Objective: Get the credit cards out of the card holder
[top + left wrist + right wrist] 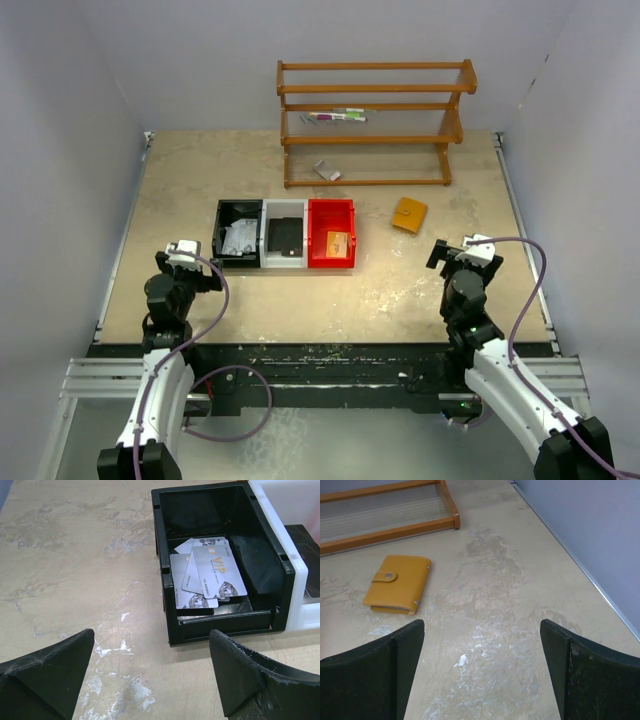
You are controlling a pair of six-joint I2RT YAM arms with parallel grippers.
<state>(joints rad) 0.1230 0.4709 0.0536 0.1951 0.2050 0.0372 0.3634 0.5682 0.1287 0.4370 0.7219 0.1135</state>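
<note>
- Left gripper [151, 647]: fingers spread wide, holding nothing; credit cards [210, 575] lie in a black bin [225, 626] just ahead, slightly right.
- Right gripper [481, 630]: fingers spread, empty; card holder [397, 584] lies closed ahead, to its left.

Right of the red plastic bin [332, 264], apart from it — tan leather card holder [409, 215]. Left of the bin, touching: white plastic bin [286, 207], then black plastic bin [240, 207] holding silver-grey credit cards [210, 575]. Behind — tiered wooden rack [370, 120].
</note>
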